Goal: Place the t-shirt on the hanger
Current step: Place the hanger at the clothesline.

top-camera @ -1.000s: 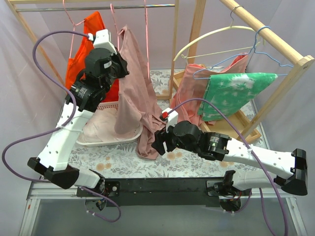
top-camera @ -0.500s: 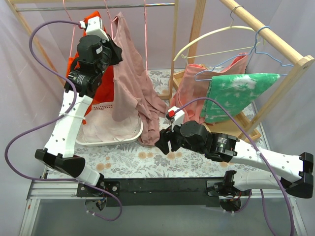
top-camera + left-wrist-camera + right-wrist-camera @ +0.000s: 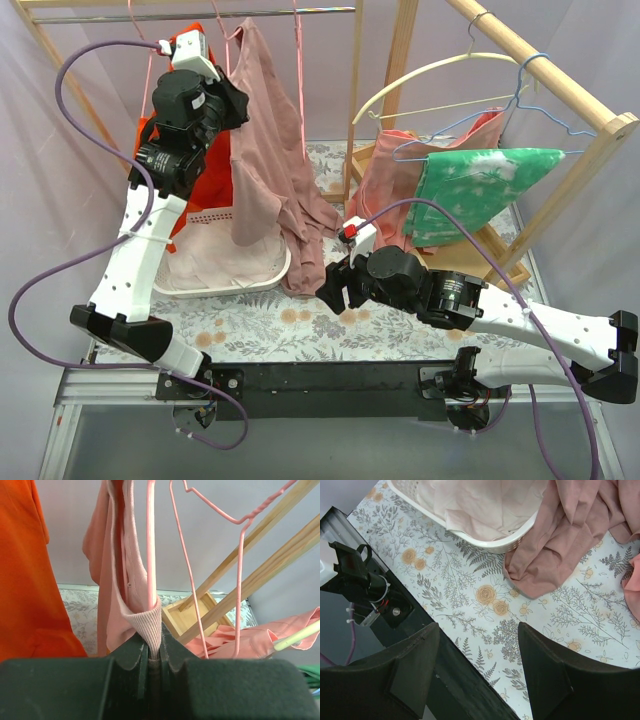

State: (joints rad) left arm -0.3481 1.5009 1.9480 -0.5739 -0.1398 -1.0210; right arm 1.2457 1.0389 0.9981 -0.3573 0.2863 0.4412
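The dusty mauve-pink t-shirt (image 3: 275,160) hangs from my left gripper (image 3: 232,100), raised high near the top rail. In the left wrist view the left gripper (image 3: 156,637) is shut on the shirt's ribbed collar (image 3: 149,622). The thin pink hanger (image 3: 186,565) hangs just right of the collar, and one wire runs down along the fabric. It also shows in the top view (image 3: 298,70). The shirt's lower end lies bunched on the table (image 3: 555,555). My right gripper (image 3: 335,290) is open and empty, low over the flowered table (image 3: 476,630).
A white laundry basket (image 3: 250,287) with pale cloth sits under the shirt. An orange shirt (image 3: 190,50) hangs behind my left arm. On the right rack hang a salmon shirt (image 3: 385,180), a green cloth (image 3: 480,185), a cream hanger (image 3: 430,75) and a blue hanger (image 3: 540,100).
My left gripper has moved slightly toward the back rail with the t-shirt. My right arm has shifted slightly to the right.
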